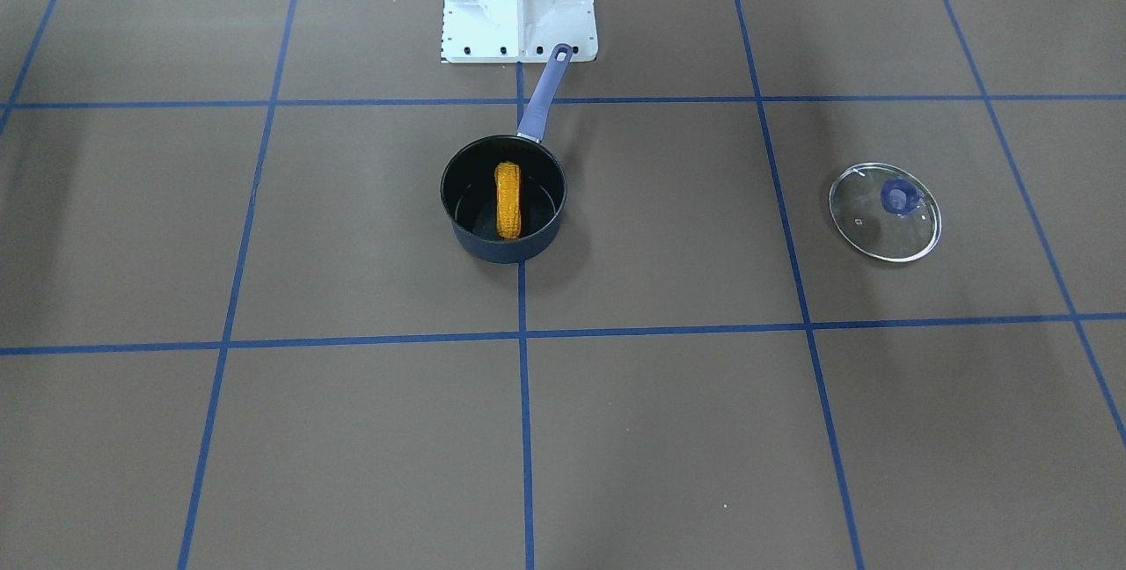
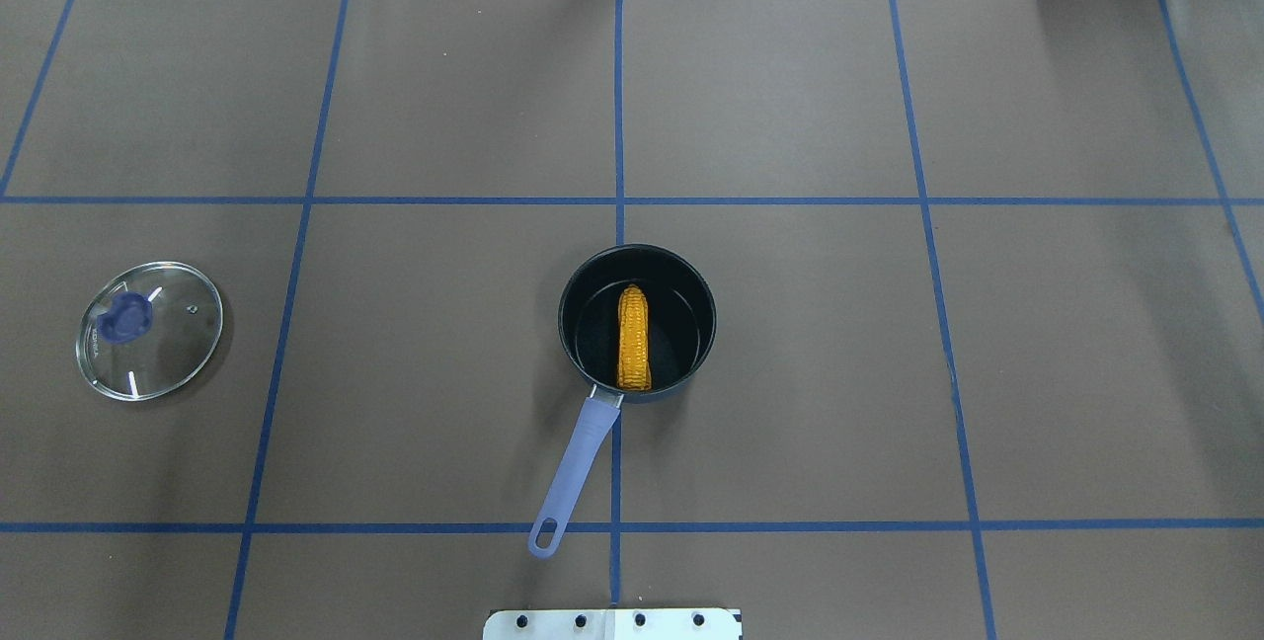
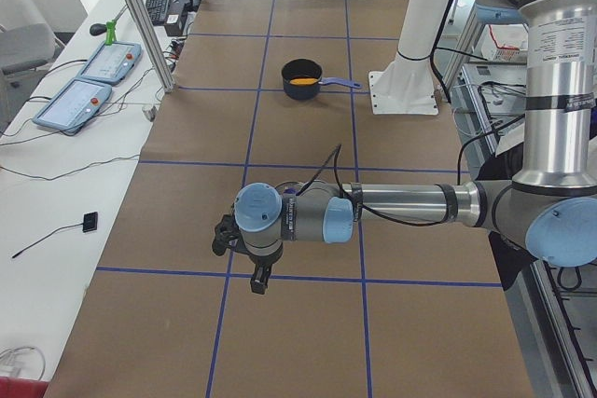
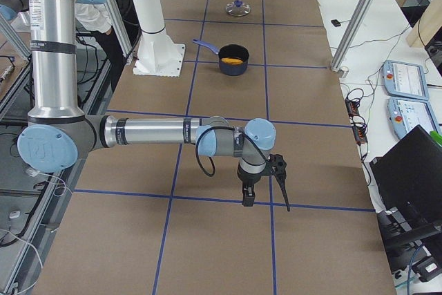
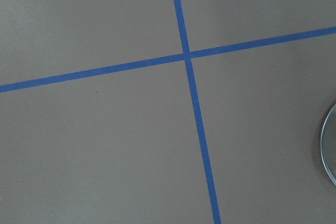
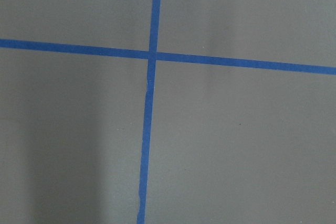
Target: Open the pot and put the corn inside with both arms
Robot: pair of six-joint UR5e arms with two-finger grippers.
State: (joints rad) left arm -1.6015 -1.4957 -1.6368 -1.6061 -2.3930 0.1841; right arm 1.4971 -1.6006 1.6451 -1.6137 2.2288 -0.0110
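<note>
Far on the left of the brown table (image 2: 889, 373) lies the round glass lid (image 2: 170, 349), flat, with its blue knob (image 2: 125, 317) up. It is well apart from the pot. Glass can break, I think, so the knob is the best place to take hold of it.

In the middle sits the pot (image 2: 583, 324), open. Its long handle (image 2: 578, 457) points back toward the robot. The pot looks hard and stiff, and the handle is the easy part to hold.

The corn (image 2: 634, 339) lies inside the pot, on the bottom, with one end near the handle side. It looks like a light toy. Its bumps should keep it from slipping, and the middle is a good spot to pinch it. The job looks finished to me.

Both arms are far from the pot. The left gripper (image 3: 258, 277) hangs over bare table near the lid and holds nothing that I can see. The right gripper (image 4: 246, 195) hangs over bare table at the other end. For both, I cannot tell how wide the fingers are.
</note>
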